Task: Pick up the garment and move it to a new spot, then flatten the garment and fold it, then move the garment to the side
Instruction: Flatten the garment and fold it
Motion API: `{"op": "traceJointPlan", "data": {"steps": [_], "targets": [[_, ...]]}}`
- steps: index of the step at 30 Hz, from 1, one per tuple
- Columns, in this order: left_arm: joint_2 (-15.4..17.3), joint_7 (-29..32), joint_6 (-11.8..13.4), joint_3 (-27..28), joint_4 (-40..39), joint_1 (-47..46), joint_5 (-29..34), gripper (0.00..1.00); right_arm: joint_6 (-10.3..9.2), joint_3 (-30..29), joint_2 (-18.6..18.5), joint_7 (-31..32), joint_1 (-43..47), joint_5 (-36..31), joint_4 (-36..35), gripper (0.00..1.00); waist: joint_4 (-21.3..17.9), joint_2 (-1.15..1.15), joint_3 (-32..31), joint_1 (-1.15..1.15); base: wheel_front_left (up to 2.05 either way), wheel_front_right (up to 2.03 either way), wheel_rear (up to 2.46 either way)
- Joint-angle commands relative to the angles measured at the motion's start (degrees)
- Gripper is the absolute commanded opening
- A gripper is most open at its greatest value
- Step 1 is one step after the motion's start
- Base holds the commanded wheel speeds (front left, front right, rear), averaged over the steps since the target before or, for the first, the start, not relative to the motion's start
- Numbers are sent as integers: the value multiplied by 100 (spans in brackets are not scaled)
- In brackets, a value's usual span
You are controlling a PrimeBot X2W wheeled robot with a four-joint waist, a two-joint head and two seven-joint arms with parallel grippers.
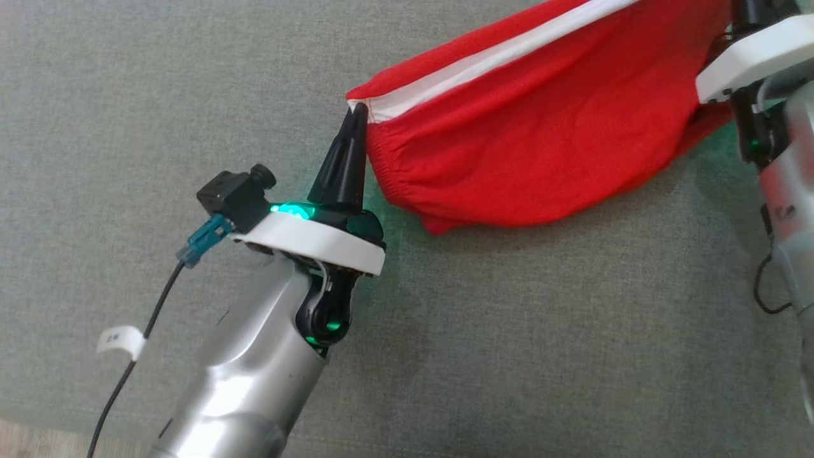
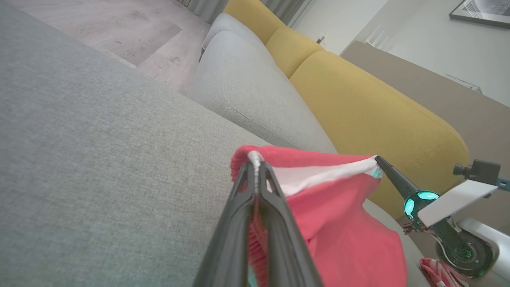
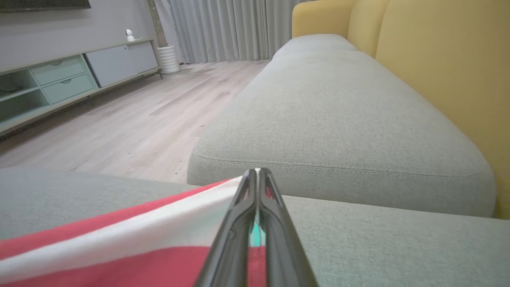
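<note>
The garment (image 1: 540, 140) is bright red knit with a white band along its upper edge and a gathered hem. It may be a pair of shorts, though the bunched cloth makes that hard to tell. It hangs stretched by the banded edge above the grey sofa seat (image 1: 159, 83) — one corner pinched in the left tool (image 1: 359, 111), the other in the right tool (image 3: 258, 172) — and the rest sags in a loose pouch towards the seat.

Garment (image 1: 540, 127) hangs between left tool (image 1: 358, 111) and right tool (image 3: 257, 171), over cushion (image 1: 127, 95).

One red garment (image 1: 540, 140), two dark pincers (image 1: 358, 111) (image 3: 258, 173), three yellow back cushions (image 2: 247, 10) (image 2: 297, 44) (image 2: 378, 115)
</note>
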Motion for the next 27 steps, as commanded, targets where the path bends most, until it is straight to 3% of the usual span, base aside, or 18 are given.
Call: {"op": "traceJointPlan", "data": {"steps": [1,18,19,20,27], "targets": [[58,-30,9,121,-142,-161,-51,0,-4,-11,64,-61,-125,-52,-130,0,-13,0,-3,-1,0,0,0],[58,-30,10,-20,174,-579,19,0,-4,-448,405,-64,-256,-747,107,1,-61,0,106,-1,0,0,0],[58,-30,24,9,179,-585,28,11,-4,-440,436,-64,-262,-756,183,61,-60,0,109,-1,0,0,0],[58,-30,36,26,183,-582,23,100,-4,-421,453,-64,-277,-770,243,100,-61,0,113,-1,0,0,0],[58,-30,178,186,251,-369,203,100,-4,-279,334,-64,-149,-762,662,100,-66,0,59,-1,0,0,0]]}}
